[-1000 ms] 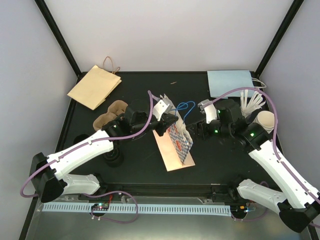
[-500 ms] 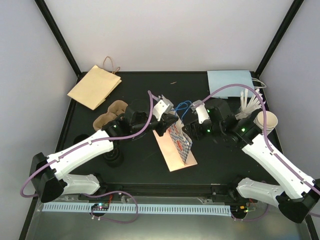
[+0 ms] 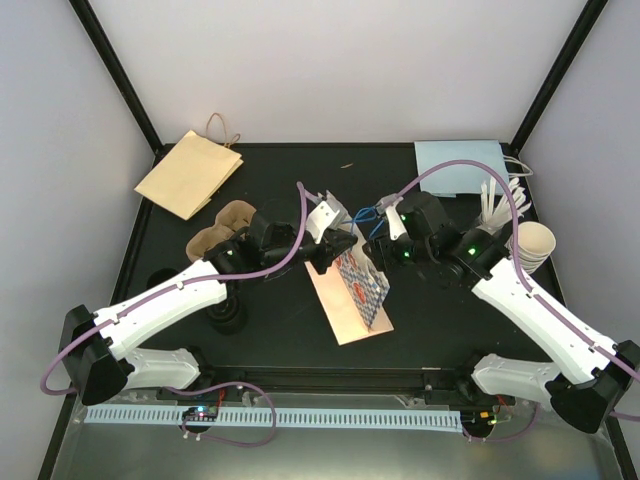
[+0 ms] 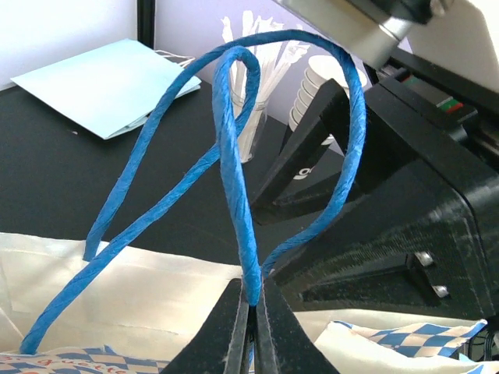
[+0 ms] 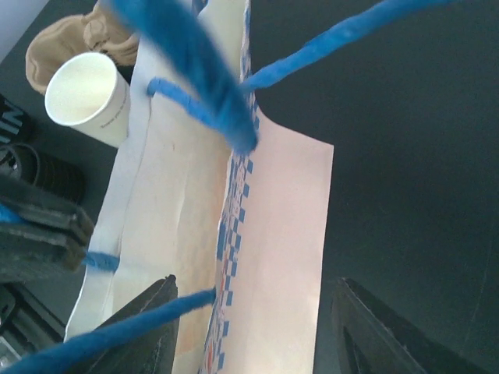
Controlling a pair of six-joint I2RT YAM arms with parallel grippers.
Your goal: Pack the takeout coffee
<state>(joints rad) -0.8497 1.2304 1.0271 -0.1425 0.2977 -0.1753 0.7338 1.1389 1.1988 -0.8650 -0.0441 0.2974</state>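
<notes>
Left wrist: left gripper clamped tight on blue handle of paper bag, mid-table. Right gripper part-open, holding nothing, bag directly beneath; second handle possibly touching one finger.

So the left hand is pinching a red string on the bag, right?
No, the left hand is pinching a blue string on the bag, not a red one. The left wrist view shows it.
</notes>
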